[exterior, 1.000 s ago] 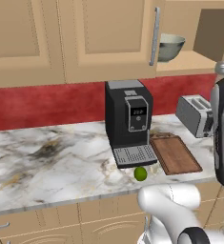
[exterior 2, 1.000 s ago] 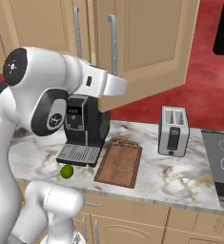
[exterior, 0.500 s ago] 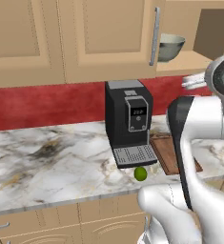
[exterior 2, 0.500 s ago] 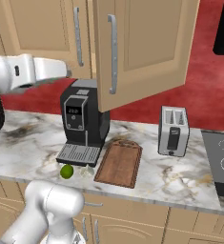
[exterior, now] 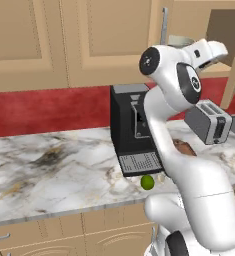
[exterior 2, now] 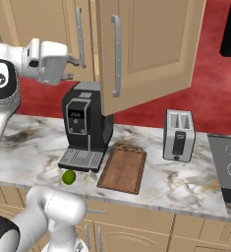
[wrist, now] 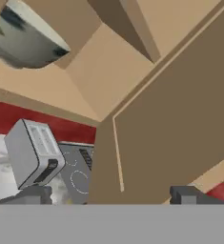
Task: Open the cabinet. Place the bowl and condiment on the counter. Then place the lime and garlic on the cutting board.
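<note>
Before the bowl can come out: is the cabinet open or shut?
Open. The cabinet door stands swung out over the counter, and the bowl shows on its shelf.

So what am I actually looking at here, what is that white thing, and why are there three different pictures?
The white thing is a robot arm in a computer-drawn kitchen. Two pictures come from cameras behind it, one on each side; the third comes from a camera on its hand.

Its gripper, the two-finger hand, is raised near the open cabinet with its fingers apart, holding nothing. The hand camera looks into that cabinet, where a bowl sits on the shelf.

On the marble counter stand a black coffee machine and a toaster. A brown cutting board lies beside the coffee machine, with nothing on it. A lime rests in front of the machine, with a small pale thing, probably the garlic, next to it.
</note>
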Controlling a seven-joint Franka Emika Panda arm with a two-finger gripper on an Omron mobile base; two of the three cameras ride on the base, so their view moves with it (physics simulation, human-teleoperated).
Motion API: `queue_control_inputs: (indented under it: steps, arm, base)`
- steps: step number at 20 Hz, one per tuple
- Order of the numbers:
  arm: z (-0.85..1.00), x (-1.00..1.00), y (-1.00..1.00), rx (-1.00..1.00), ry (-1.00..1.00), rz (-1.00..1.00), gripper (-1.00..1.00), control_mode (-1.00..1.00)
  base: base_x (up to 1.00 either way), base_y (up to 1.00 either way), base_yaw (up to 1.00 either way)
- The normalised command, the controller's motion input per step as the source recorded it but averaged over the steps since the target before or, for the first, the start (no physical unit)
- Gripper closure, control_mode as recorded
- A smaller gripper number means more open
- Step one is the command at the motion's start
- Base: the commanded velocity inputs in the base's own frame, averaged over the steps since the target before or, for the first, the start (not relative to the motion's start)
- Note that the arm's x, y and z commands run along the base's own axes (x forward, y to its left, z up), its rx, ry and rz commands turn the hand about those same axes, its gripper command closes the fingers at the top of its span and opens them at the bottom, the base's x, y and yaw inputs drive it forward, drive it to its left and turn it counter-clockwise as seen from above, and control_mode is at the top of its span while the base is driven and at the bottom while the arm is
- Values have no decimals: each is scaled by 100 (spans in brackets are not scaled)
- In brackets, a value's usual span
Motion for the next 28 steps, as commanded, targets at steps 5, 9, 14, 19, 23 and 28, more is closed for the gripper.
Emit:
queue_control_inputs:
  steps: [5, 9, 14, 19, 23, 28]
  arm:
    - [4, 81, -82, -1, 23, -28, -100, -100]
    - [21, 7, -100, 0, 10, -20, -100, -100]
    - [17, -30, -100, 2, 1, -11, -100, -100]
    - [13, -64, -100, 7, 0, -2, -100, -100]
    - [3, -53, -100, 15, -1, 0, -100, -100]
    - [-14, -51, -54, 20, -16, 16, -100, -100]
  base:
    - [0, 0, 0]
    - [0, 0, 0]
    - [0, 0, 0]
    - [0, 0, 0]
    - [0, 0, 0]
    - [0, 0, 0]
